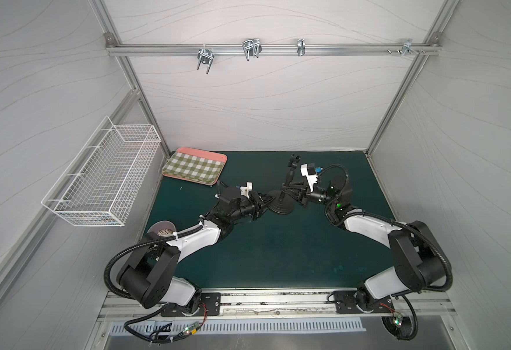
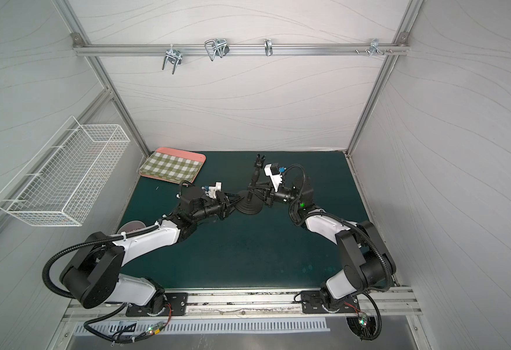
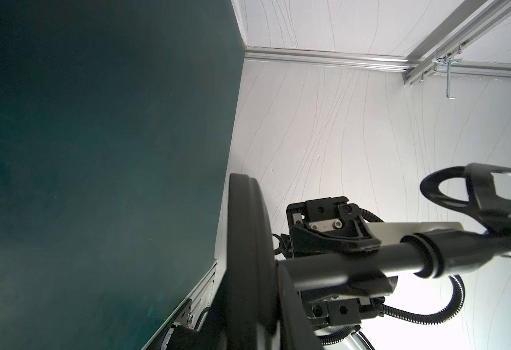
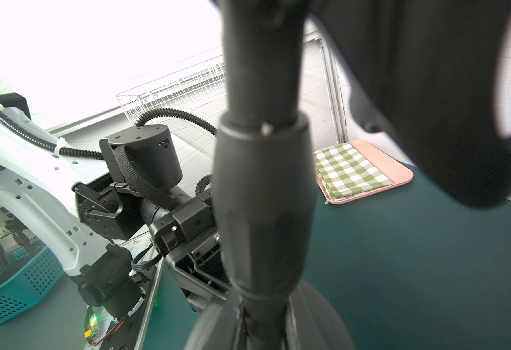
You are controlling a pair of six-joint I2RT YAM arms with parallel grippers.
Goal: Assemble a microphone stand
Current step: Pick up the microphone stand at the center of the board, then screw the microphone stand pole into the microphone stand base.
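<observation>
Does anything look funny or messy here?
Not much. A tiny white scrap lies loose on the green mat near the pink tray. The thin black rod stands in the round black base, nothing spilled.

In both top views you are looking down from high over the near edge of the worktop [image 1: 278,257], facing the back wall [image 1: 263,106] from well off; they are sharing almost the whole scene; your left wrist camera is riding rolled on its side, very near the microphone stand [image 3: 248,242], facing the right claw [image 3: 354,260] and a side wall [image 3: 369,136]; your right wrist camera is sitting even nearer, the rod [image 4: 263,197] filling its middle, facing the left arm [image 4: 36,181], wire basket [image 4: 172,91] and checked tray [image 4: 399,174]; both wrist views are sharing the stand.
</observation>
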